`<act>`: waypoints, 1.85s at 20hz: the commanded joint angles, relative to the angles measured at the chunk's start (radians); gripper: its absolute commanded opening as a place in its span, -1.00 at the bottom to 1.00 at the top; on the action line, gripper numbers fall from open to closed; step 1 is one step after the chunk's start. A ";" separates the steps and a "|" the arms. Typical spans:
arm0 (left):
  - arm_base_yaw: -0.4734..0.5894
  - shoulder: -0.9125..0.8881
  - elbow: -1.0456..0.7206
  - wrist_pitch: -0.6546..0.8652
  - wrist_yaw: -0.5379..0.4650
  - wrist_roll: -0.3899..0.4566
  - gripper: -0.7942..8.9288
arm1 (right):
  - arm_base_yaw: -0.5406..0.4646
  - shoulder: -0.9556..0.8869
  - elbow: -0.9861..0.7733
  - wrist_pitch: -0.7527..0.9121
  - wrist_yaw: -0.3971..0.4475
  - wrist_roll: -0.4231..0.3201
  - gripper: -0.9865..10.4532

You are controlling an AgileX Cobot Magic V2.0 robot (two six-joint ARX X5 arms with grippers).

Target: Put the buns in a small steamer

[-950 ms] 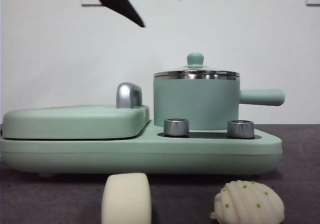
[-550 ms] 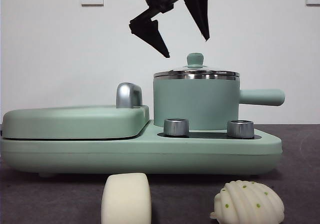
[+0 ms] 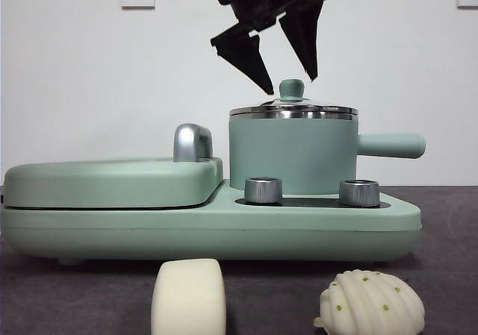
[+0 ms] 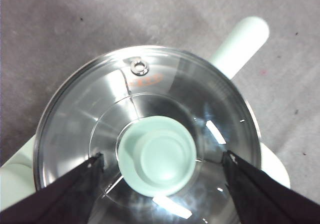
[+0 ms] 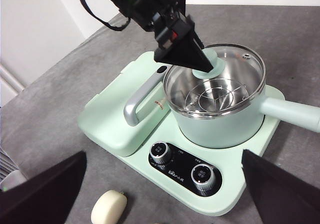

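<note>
Above the mint-green cylindrical steamer pot (image 3: 293,154) with its steel rim and straight side handle, the left pincer (image 3: 287,81) hung with its two black jaws spread wide and nothing between them. In the left wrist view the jaw tips stood on either side of the round green knob (image 4: 165,155) of the steel-rimmed glass lid (image 4: 145,92), apart from it and not touching. The lid sat closed on the pot, and through the glass a wire rack (image 5: 212,100) showed inside.

The pot stood on the right part of a long mint-green cooker base (image 3: 209,234), behind two steel-capped dials (image 3: 263,189). To its left lay a flat mint-green grill cover (image 3: 112,180) with a chrome handle (image 3: 192,142).

On the dark grey worktop (image 3: 75,294) in front of the base lay both buns, outside the pot. The smooth cream rounded block bun (image 3: 189,296) sat before the middle of the base; the ribbed shell-shaped white bun with green specks (image 3: 371,302) lay well to its right, the two not touching.

The right pincer (image 5: 160,194) waited high and back from the cooker, released and holding nothing, its jaws far apart at the lower corners of its own wrist view.
</note>
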 commanded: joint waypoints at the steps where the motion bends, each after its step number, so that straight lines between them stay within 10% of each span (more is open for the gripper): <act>1: -0.008 0.033 0.034 0.007 -0.001 0.018 -0.16 | 0.004 0.005 0.014 0.006 -0.004 0.011 0.04; 23: -0.008 0.047 0.035 0.011 -0.001 0.025 -0.72 | 0.004 0.005 0.014 0.006 -0.003 0.011 0.04; 37: 0.004 0.045 0.283 -0.116 -0.001 0.021 -0.72 | 0.004 0.006 0.014 0.001 -0.064 0.012 0.04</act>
